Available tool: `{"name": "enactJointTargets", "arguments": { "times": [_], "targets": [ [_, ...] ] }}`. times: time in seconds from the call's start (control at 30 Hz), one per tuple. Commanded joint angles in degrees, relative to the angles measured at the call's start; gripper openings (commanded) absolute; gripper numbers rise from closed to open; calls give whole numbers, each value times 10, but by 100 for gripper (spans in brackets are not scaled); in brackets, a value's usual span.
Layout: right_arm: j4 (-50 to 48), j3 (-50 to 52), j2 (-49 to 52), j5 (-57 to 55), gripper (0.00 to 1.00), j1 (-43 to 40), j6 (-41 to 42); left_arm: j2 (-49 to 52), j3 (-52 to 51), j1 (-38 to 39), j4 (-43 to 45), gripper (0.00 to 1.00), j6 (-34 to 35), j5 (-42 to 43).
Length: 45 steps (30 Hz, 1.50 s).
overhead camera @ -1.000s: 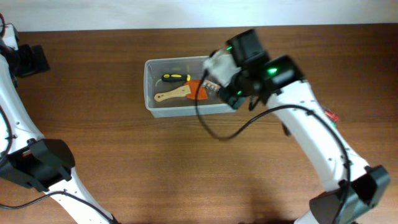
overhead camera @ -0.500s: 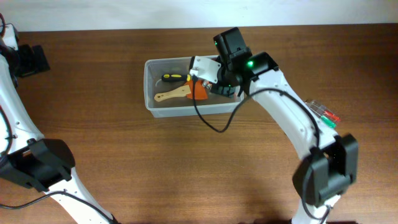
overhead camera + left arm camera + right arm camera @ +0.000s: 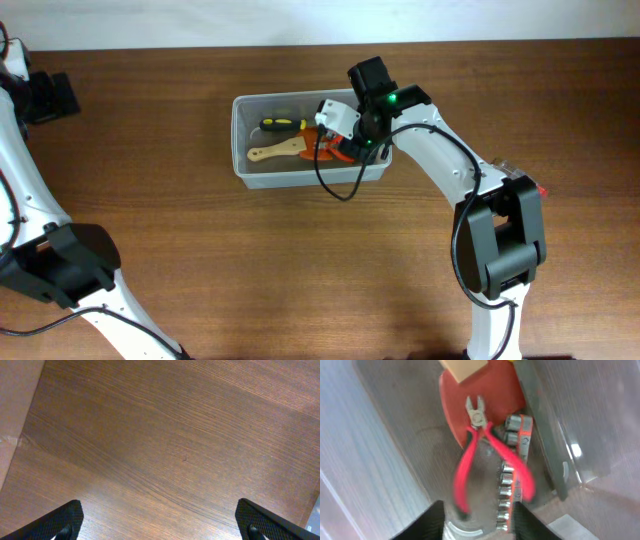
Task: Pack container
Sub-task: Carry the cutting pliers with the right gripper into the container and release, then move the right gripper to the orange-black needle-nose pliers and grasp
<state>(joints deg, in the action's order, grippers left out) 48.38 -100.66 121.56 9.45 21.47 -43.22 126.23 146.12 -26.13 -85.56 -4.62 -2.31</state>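
The container (image 3: 243, 140) is a clear plastic tub at the back middle of the table. It holds a yellow-and-black screwdriver (image 3: 283, 124), a wooden-handled tool (image 3: 276, 152) and an orange-red piece (image 3: 495, 395). My right gripper (image 3: 479, 522) hangs over the tub's right end (image 3: 352, 138), jaws open. Below it lie red-handled pliers (image 3: 470, 460), blurred, and a rail of metal sockets (image 3: 512, 475). My left gripper (image 3: 162, 525) is open and empty over bare wood, far to the left.
A clear packet with red-handled items (image 3: 522, 180) lies on the table right of the right arm. The left arm's base (image 3: 60, 265) stands at the front left.
The right arm has swung in and lowered over the tub's right end. The red pliers now show blurred under its open jaws. The left arm has not moved.
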Motion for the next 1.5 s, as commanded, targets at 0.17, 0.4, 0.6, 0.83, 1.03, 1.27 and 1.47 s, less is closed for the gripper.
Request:
{"name": "enactJointTargets", "arguments": {
  "times": [0.17,0.4,0.6,0.83,1.03,1.27,1.47],
  "targets": [
    [60,-50,-125,-26,41,-12,134,5,0,-2,0,99,9,6],
    [125,-77,-222,-56,49,-144,284,5,0,-2,0,99,9,6],
    [240,-51,-202,-45,47,-276,419,5,0,-2,0,99,9,6],
    [242,60,-140,16,54,-299,436,5,0,-2,0,99,10,6],
    [172,136,-96,8,58,-299,436,5,0,-2,0,99,9,6],
    [110,194,-66,-31,57,-299,438,5,0,-2,0,99,10,6],
    [56,231,-54,-32,52,-297,458,5,0,-2,0,99,10,6]
  ]
}}
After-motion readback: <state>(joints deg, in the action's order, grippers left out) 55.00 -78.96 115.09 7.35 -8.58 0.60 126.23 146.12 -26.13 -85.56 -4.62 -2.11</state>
